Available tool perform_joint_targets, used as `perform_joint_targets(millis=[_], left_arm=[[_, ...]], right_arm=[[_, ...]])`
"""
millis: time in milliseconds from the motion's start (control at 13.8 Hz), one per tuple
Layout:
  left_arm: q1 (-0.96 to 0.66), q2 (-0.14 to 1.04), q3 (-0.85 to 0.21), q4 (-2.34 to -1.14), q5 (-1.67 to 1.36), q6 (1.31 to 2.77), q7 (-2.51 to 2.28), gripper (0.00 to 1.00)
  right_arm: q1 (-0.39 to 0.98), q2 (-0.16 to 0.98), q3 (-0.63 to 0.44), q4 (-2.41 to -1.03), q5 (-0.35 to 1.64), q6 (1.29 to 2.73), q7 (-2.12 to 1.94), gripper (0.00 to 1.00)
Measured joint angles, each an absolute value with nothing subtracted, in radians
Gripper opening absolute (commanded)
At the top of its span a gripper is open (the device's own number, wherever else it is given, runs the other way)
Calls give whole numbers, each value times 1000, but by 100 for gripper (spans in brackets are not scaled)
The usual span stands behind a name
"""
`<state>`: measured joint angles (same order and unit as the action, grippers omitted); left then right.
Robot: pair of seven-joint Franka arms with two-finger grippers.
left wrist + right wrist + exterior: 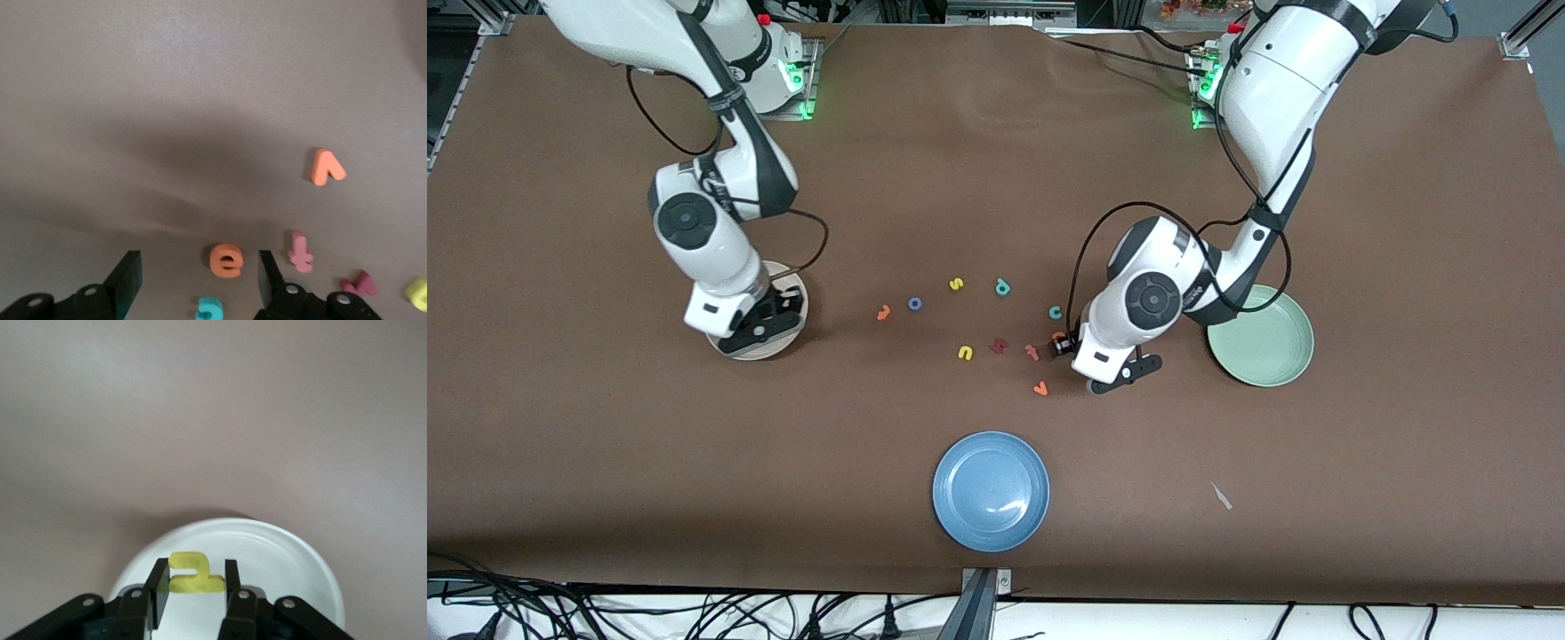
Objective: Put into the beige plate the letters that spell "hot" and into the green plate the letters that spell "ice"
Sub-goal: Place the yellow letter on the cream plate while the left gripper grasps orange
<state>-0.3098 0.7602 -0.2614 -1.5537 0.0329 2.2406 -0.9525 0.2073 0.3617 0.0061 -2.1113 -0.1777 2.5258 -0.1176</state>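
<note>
My right gripper point(769, 322) point(195, 570) hangs over the beige plate point(758, 352) point(287, 567), shut on the yellow h point(193, 575). My left gripper point(1064, 346) point(199, 261) is low at the table, open, its fingers either side of the orange e point(1059, 337) point(227, 260) without touching it. The teal c point(1055, 311) point(209, 310) lies just beside the e. The dark red letter point(999, 345) point(359, 284) lies toward the right arm's end from it. The blue o point(915, 303) and orange hooked t point(883, 312) lie between the two arms. The green plate point(1261, 348) sits beside the left arm.
A pinkish-red t point(1032, 352) point(300, 252) lies close by the left gripper. An orange v point(1040, 388) point(325, 167), a yellow u point(965, 353), a yellow s point(957, 284) and a teal p point(1002, 286) are scattered mid-table. A blue plate point(991, 490) sits nearest the front camera.
</note>
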Motion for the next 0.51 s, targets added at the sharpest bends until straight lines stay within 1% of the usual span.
perform_joint_targets(millis=[145, 290, 362, 435, 507], left_arm=[[-330, 775, -261, -1555, 119, 2285, -1055, 78], [-339, 796, -261, -1555, 128, 2339, -1093, 77], [-341, 804, -261, -1555, 128, 2352, -1097, 74], [-344, 809, -261, -1555, 128, 2358, -1099, 74], [-345, 812, -260, -1555, 128, 2358, -1101, 70]], right_arm=[[172, 374, -7, -2127, -178, 2526, -152, 73], [168, 379, -6, -2135, -178, 2526, -153, 75], [170, 379, -4, -2135, -174, 2526, -152, 75], [171, 378, -2, -2135, -161, 2526, -152, 79], [172, 378, 2, -2135, -139, 2526, -150, 79]])
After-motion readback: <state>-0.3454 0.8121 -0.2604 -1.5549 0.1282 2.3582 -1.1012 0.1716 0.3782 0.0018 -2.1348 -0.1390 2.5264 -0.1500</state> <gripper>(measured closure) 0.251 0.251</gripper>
